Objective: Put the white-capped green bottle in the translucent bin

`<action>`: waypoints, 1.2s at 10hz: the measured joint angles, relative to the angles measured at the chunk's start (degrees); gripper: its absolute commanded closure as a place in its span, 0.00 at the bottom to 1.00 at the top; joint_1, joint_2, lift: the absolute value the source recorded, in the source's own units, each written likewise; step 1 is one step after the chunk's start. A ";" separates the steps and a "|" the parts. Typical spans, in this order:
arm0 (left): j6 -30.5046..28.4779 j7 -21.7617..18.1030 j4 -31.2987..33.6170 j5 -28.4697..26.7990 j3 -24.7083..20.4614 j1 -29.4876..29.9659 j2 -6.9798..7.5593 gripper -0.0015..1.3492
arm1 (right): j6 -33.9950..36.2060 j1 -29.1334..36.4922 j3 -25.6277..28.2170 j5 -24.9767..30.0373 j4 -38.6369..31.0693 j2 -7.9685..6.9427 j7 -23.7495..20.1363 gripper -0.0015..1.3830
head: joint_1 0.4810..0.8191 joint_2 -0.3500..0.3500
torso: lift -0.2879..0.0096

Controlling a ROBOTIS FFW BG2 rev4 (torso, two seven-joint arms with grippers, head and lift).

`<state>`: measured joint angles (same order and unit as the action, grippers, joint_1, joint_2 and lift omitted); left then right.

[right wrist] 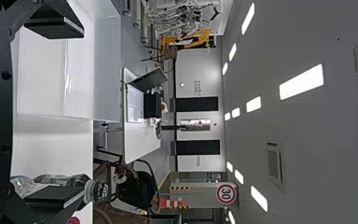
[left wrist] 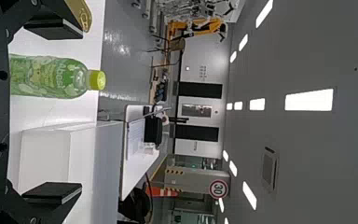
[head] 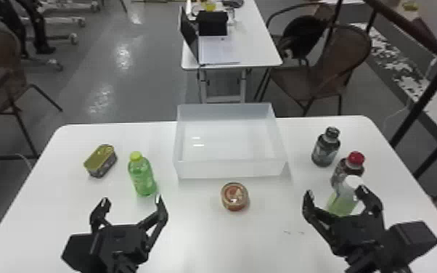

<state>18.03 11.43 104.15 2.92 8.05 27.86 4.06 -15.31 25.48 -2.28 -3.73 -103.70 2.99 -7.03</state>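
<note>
White-capped green bottle (head: 340, 206) stands at the right gripper (head: 337, 193), on the white table (head: 199, 239)

From where I'm standing, the bottle for the bin is at the lower right of the frame, upright on the tabletop, its lower part partly hidden by the right gripper. That claw is spread wide, and one of its fingers crosses in front of the bottle's edge; whether they touch, I can't tell. Over at the lower left hangs the left gripper (head: 132, 200), its fingers wide apart too, near a green bottle with a yellow-green cap (head: 143, 178).

The translucent bin (head: 230, 169) sits in the middle of the frame, at the table's far edge. Just in front of it is a round tin (head: 235, 196). Left of the yellow-green-capped bottle lies an oblong tin (head: 101, 160). Right of centre, a red-capped bottle (head: 347, 170) stands just behind the white-capped one, with a dark bottle (head: 325, 149) farther back. A second table (head: 254, 47) and chairs fill the top of the frame.
</note>
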 measured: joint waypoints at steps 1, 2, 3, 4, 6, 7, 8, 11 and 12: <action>-0.11 0.00 0.00 0.00 -0.01 0.00 0.00 0.11 | 0.00 -0.05 0.00 -0.14 0.09 0.00 0.00 0.08 | 0.63 0.53 | 0.82; -0.28 0.00 0.00 -0.02 -0.04 -0.04 0.00 0.11 | -0.04 -0.10 0.00 -0.36 0.21 -0.01 0.00 0.08 | 0.63 0.53 | 0.82; -0.36 0.00 0.00 -0.02 -0.05 -0.08 0.00 0.11 | -0.14 -0.15 0.00 -0.46 0.28 -0.03 0.00 0.08 | 0.63 0.53 | 0.82; -0.57 0.00 -0.02 -0.04 -0.02 -0.20 -0.01 0.11 | -0.23 -0.17 0.00 -0.55 0.38 -0.07 0.00 0.08 | 0.63 0.53 | 0.82; -0.66 0.00 -0.17 -0.08 0.10 -0.38 0.03 0.11 | -0.34 -0.17 0.00 -0.58 0.42 -0.09 0.00 0.08 | 0.63 0.52 | 0.82; -0.62 0.00 -0.17 -0.04 0.11 -0.36 0.06 0.11 | -0.56 -0.17 0.00 -0.36 0.42 -0.09 0.32 0.08 | 0.63 0.52 | 0.82; -0.57 0.00 -0.16 -0.04 0.07 -0.35 0.08 0.11 | -1.28 0.02 0.00 0.05 0.31 -0.10 2.62 0.08 | 0.63 0.52 | 0.82; -0.38 0.00 -0.14 -0.05 -0.08 -0.17 0.10 0.11 | -6.97 3.43 -0.56 -1.28 2.31 -0.41 16.08 0.08 | 0.63 0.42 | 0.82; -0.27 0.00 -0.11 0.00 -0.12 -0.14 0.11 0.11 | -8.71 3.35 -0.55 -3.09 5.32 -0.33 16.82 0.08 | 0.63 0.41 | 0.82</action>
<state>17.76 11.43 104.04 2.92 7.92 27.72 4.17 -24.02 28.83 -2.83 -6.82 -98.38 2.66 9.79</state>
